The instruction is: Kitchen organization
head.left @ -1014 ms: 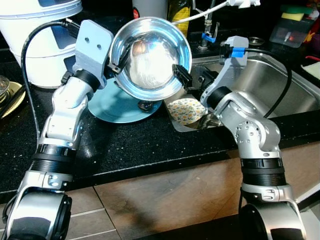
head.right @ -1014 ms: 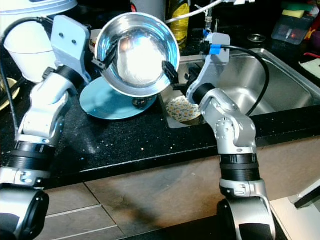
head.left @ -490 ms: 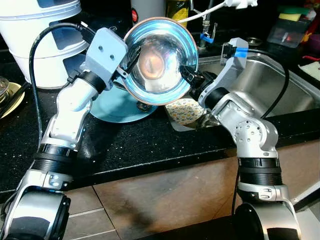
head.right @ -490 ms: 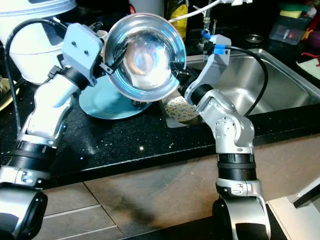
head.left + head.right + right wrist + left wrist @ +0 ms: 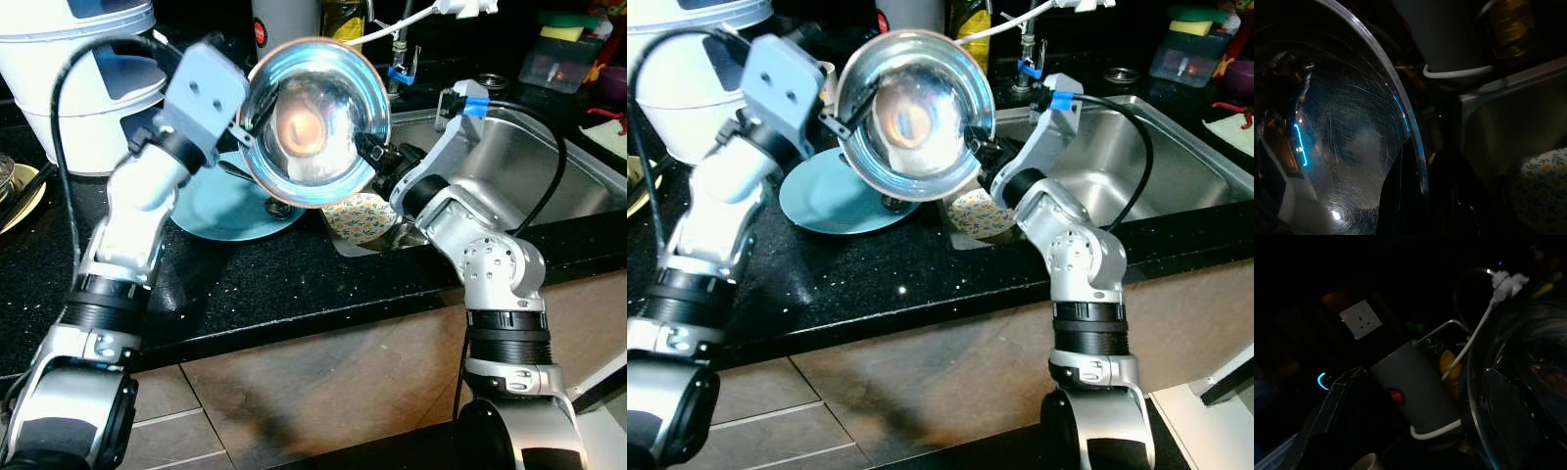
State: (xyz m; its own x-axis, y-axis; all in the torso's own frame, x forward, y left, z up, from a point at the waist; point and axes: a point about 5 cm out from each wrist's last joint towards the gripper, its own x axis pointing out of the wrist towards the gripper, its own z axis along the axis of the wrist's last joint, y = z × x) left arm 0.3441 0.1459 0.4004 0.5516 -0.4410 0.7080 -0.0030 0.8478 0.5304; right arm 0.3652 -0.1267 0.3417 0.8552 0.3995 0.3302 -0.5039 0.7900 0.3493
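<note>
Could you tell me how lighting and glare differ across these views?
Left eye view: well lit, bright glare inside the steel bowl, held by right end effector. Left wrist view: very dark. Right wrist view: dim, faint reflections on the bowl.

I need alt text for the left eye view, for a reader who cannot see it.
The right gripper holds a steel bowl tilted up above a black counter, the left gripper open around one side of its rim and the right gripper on the opposite side. Under it lie a blue plate and, in the sink, a floral dish.
</note>
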